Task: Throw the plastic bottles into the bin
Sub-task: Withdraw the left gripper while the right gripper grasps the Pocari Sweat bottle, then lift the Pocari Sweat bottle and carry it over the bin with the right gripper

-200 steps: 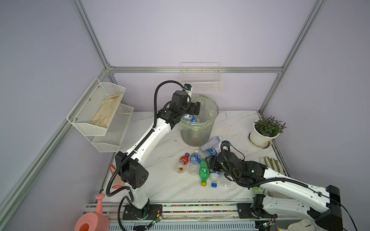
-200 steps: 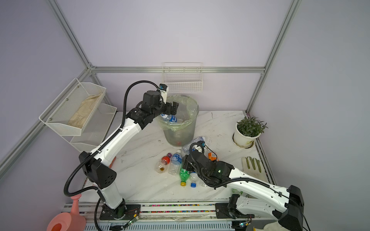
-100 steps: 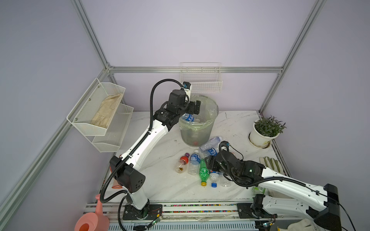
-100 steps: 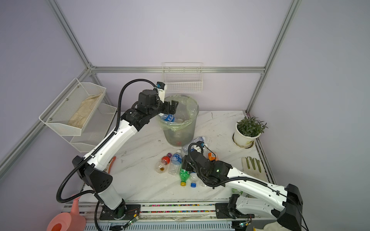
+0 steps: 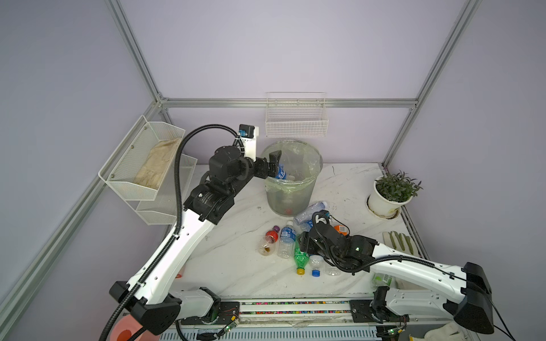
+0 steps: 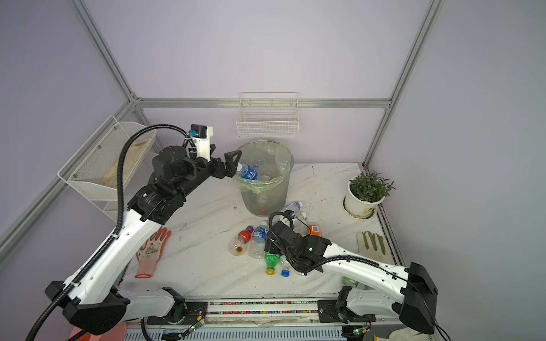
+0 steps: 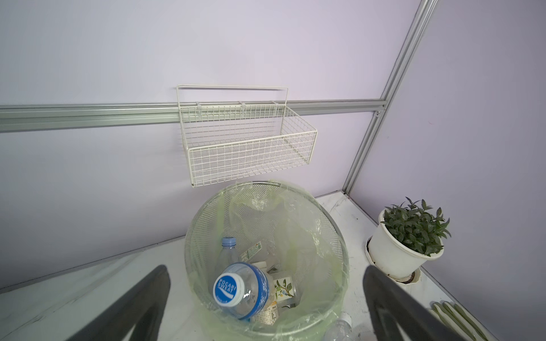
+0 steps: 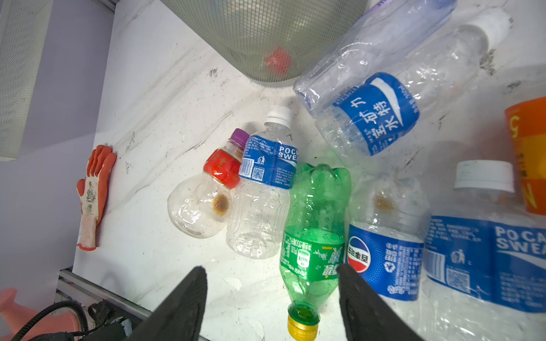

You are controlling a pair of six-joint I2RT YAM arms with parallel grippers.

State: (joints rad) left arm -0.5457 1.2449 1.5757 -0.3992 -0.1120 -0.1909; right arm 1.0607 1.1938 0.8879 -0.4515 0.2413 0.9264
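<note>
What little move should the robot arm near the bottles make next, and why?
Probably lower the right end effector a little and close it on the blue-labelled bottle just left of the green one. Its jaws stand open towards that bottle, and it holds nothing. The left end effector is open just short of the bin, empty too.

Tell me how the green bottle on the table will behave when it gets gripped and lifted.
The green bottle looks empty, so probably light. Its thin, dimpled wall may buckle under a squeeze. Lying on its side beside a blue-labelled bottle, it could roll if nudged.
</note>
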